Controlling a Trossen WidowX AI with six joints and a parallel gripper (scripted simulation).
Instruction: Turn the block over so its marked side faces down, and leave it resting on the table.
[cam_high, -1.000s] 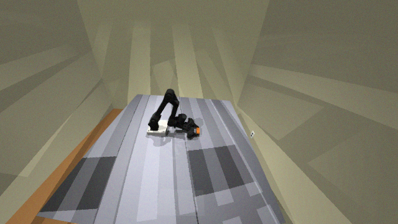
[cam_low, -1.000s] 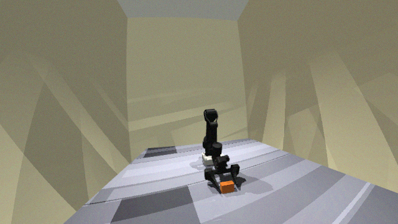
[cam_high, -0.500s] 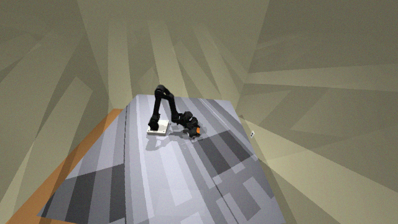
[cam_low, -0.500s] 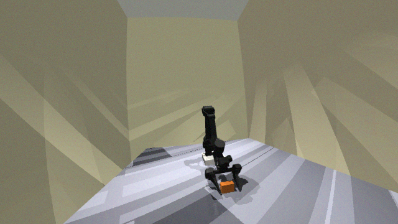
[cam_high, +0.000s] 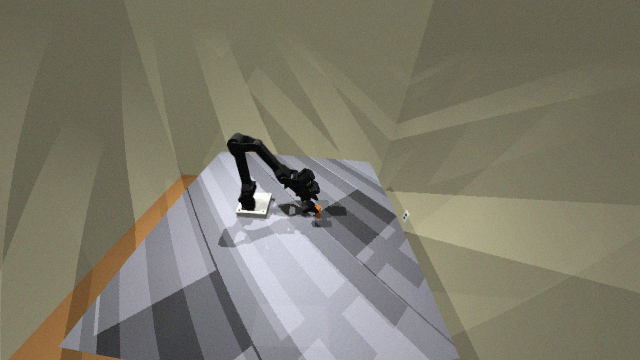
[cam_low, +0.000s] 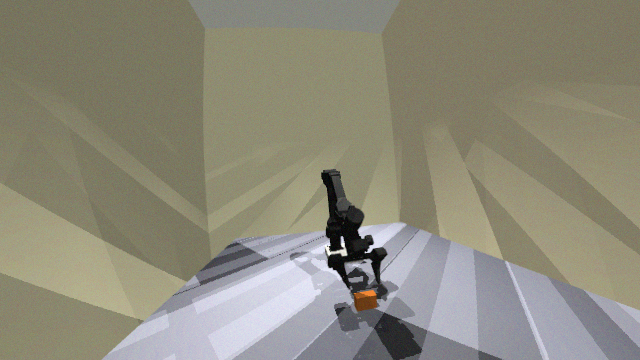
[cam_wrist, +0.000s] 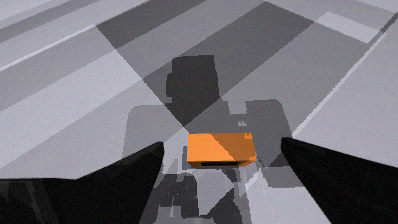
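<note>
Arm bent low, gripper spread wide with nothing in it
Black arm rises from its base, folds at the elbow and reaches forward-down; gripper points at the table, both fingers far apart, dark and low in the wrist view

end effector fingers cropped by frame
</note>
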